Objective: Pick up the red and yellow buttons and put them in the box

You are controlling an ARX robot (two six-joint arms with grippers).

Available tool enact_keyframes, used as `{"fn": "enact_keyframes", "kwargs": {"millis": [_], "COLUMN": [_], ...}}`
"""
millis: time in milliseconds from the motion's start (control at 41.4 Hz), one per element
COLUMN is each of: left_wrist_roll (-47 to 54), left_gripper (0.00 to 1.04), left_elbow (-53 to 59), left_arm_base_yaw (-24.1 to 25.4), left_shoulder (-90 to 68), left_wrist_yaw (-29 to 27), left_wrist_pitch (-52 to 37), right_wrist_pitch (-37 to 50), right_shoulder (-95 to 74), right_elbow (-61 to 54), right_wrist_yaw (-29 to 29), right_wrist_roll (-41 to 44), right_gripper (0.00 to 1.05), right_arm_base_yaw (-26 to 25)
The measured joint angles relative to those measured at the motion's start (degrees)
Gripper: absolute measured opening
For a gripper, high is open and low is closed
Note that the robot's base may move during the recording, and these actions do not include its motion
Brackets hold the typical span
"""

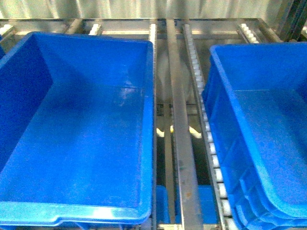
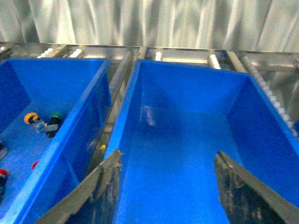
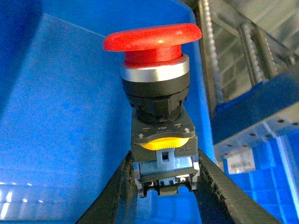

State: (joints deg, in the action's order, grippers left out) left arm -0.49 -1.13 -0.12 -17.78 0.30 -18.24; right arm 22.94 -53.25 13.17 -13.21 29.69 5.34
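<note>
Several loose buttons (image 2: 44,122) in side bin (image 2: 56,81); red button (image 3: 156,93) pinched by right claw (image 3: 164,161); left claw (image 2: 168,156) spread.

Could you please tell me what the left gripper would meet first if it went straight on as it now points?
Probably the floor of the empty blue bin, near its far wall; the open left gripper holds nothing, and nothing lies between. Depth is hard to judge.

A factory sorting station: blue plastic bins (image 1: 76,143) sit on a metal roller rack (image 1: 180,134), a silvery curtain (image 2: 163,23) behind it.
</note>
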Motion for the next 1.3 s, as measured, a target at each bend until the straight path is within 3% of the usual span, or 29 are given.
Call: {"fn": "enact_keyframes", "kwargs": {"millis": [145, 169, 290, 435, 677, 773, 1015, 1305], "left_wrist_roll": [0.0, 0.3, 0.3, 0.3, 0.2, 0.3, 0.2, 0.3], "left_gripper": [0.98, 0.96, 0.77, 0.41, 0.02, 0.02, 0.02, 0.02], "left_elbow": [0.0, 0.0, 0.0, 0.0, 0.0, 0.0, 0.0, 0.0], "left_arm_base_yaw": [0.0, 0.0, 0.0, 0.0, 0.0, 0.0, 0.0, 0.0], "left_shoulder": [0.0, 0.1, 1.8, 5.2, 10.4, 15.9, 16.9, 16.9], "left_wrist_yaw": [-0.2, -0.2, -0.3, -0.3, -0.2, -0.3, -0.3, -0.3], "left_wrist_pitch": [0.0, 0.1, 2.1, 5.6, 11.2, 17.8, 18.3, 18.3], "right_wrist_pitch": [2.1, 2.2, 2.4, 5.2, 10.4, 12.8, 19.7, 19.7], "right_shoulder": [-2.0, -2.4, -3.8, -6.1, -14.1, -18.7, -35.7, -55.0], "right_elbow": [0.2, 0.2, 0.4, 1.1, 4.4, 7.2, 17.7, 32.3], "right_wrist_yaw": [0.6, 0.8, 1.0, 1.4, 3.7, 5.6, 12.2, 15.4], "right_wrist_roll": [-0.1, -0.1, -0.1, -0.2, -0.1, 0.1, -1.9, -3.7], "right_gripper": [0.27, 0.27, 0.27, 0.27, 0.27, 0.27, 0.27, 0.27], "right_arm_base_yaw": [0.9, 1.0, 1.5, 2.0, 2.4, 2.7, -0.7, -2.0]}}
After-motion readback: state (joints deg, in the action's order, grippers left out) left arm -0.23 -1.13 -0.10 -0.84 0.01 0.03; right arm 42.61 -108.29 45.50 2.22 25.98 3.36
